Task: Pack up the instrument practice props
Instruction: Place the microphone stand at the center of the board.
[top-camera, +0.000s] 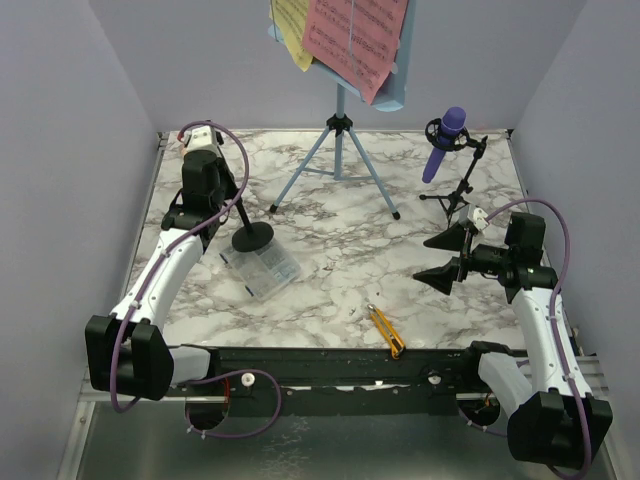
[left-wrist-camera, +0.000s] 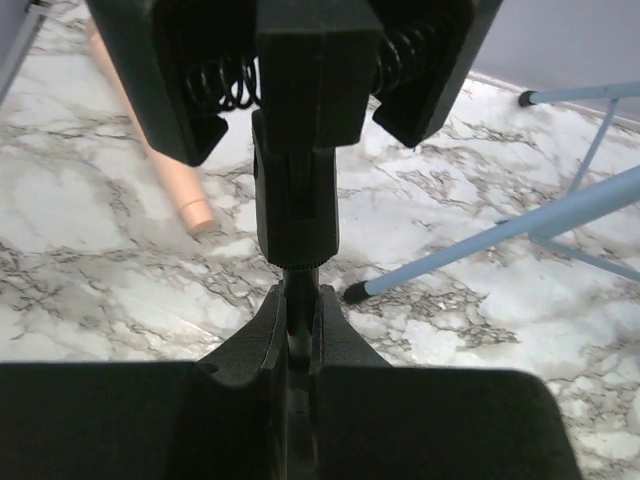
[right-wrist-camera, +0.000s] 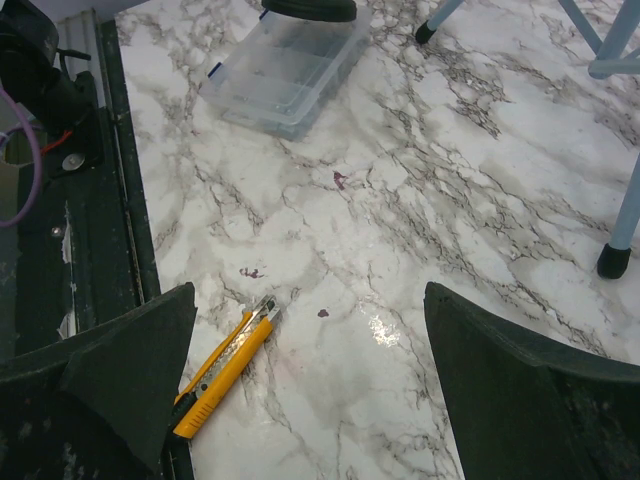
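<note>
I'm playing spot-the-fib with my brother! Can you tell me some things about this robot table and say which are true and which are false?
1. The left gripper has its fingers shut on the thin rod of a black round-based microphone mount. True.
2. The right gripper squeezes the yellow-and-black utility knife with its fingers. False: they stand open, and the knife lies on the white marble table, apart from them.
3. The purple microphone sits in a second black mount. True.
4. The pink sheet-music page and the yellow sheet-music page lie flat on the table. False: they rest on the light-blue music rack.
5. The beige microphone lies on the table. True.
</note>
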